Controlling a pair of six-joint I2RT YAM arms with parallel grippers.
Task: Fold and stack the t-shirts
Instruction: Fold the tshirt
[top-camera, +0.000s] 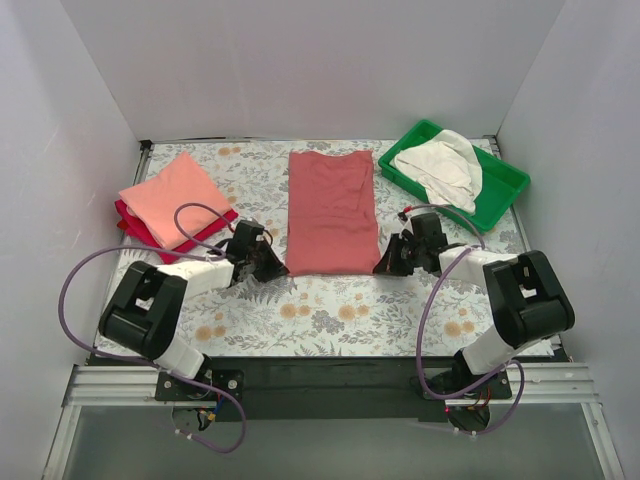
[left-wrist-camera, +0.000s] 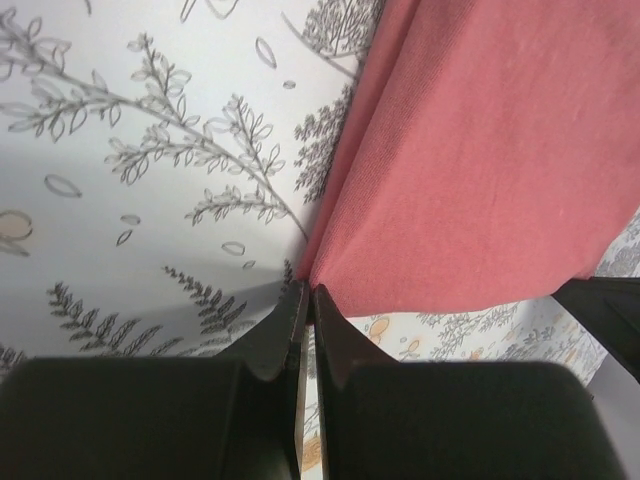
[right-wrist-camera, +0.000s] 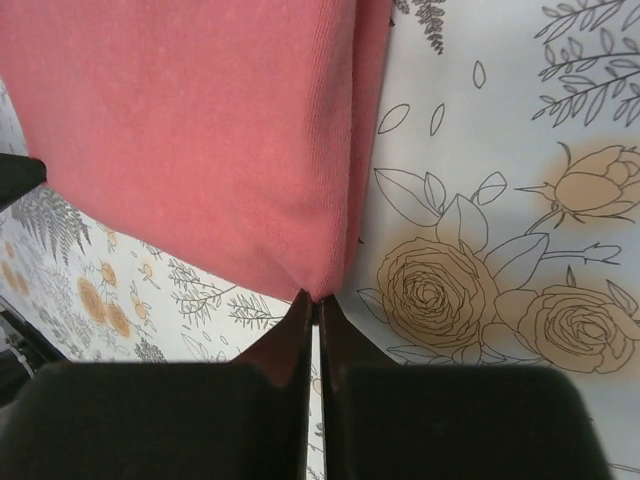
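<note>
The dusty brick-red t-shirt (top-camera: 332, 210) lies folded into a long strip in the middle of the table. My left gripper (top-camera: 275, 264) is shut on its near left corner (left-wrist-camera: 330, 262). My right gripper (top-camera: 385, 264) is shut on its near right corner (right-wrist-camera: 320, 270). A folded salmon-pink t-shirt (top-camera: 172, 197) lies on a folded crimson t-shirt (top-camera: 135, 229) at the left. A cream-white t-shirt (top-camera: 440, 167) lies crumpled in the green tray (top-camera: 505, 182) at the back right.
The table wears a floral cloth (top-camera: 330, 310). White walls close in the back and both sides. Purple cables (top-camera: 85, 275) loop from both arms over the near table.
</note>
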